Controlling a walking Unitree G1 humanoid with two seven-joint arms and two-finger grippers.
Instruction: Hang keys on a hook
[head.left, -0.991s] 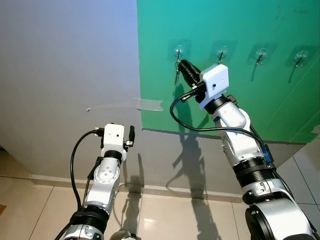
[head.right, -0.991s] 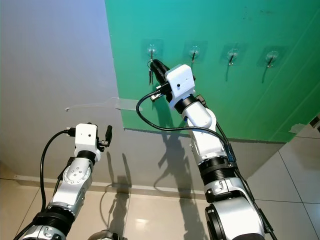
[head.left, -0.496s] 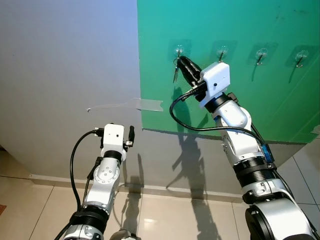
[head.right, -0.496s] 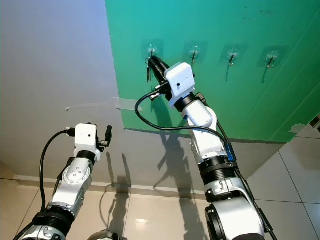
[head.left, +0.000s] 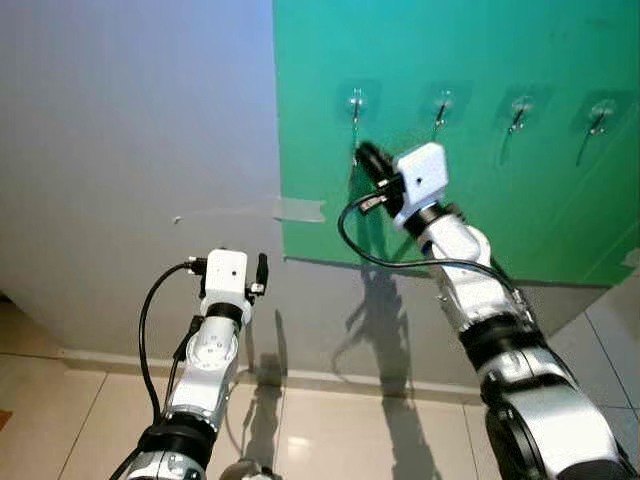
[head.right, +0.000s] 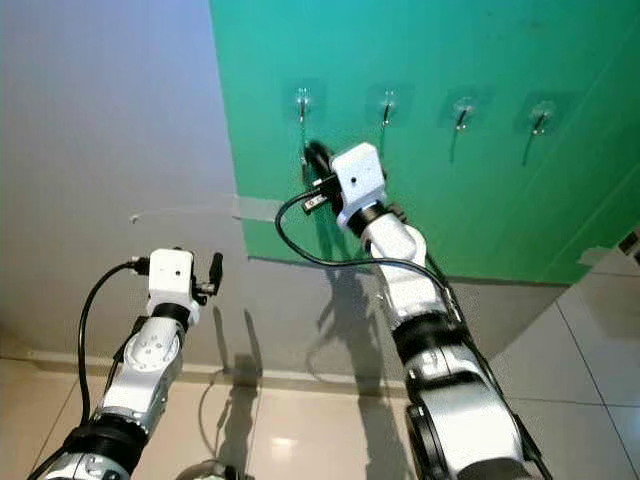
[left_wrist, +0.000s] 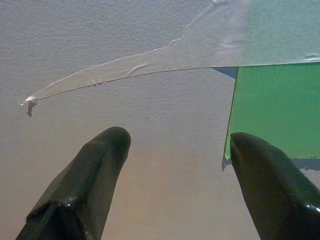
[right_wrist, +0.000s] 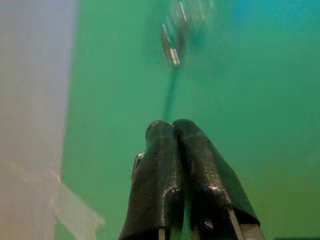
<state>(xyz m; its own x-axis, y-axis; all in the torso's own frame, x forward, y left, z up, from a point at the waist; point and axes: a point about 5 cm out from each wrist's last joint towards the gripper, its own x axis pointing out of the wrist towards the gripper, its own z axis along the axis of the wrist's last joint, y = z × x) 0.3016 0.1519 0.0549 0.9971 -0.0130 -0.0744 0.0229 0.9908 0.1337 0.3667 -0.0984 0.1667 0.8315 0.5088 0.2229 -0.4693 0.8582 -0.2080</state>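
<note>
A row of several clear stick-on hooks runs across the green sheet (head.left: 450, 200) on the wall. My right gripper (head.left: 364, 154) is raised just below the leftmost hook (head.left: 355, 100), apart from it. In the right wrist view its fingers (right_wrist: 200, 165) are pressed shut, and a sliver of metal, the keys (right_wrist: 136, 161), peeks out at their side. The same hook (right_wrist: 172, 47) is blurred beyond the fingertips. My left gripper (left_wrist: 177, 137) is held low and open, facing the grey wall with nothing between its fingers.
A strip of clear tape (head.left: 250, 211) crosses from the grey wall (head.left: 130, 150) onto the green sheet's edge. The other hooks (head.left: 441, 103) to the right carry nothing. Beige floor tiles (head.left: 330, 440) lie below the wall.
My right gripper has dropped from beside the leftmost hook to a spot below it, still shut. The left arm has not moved.
</note>
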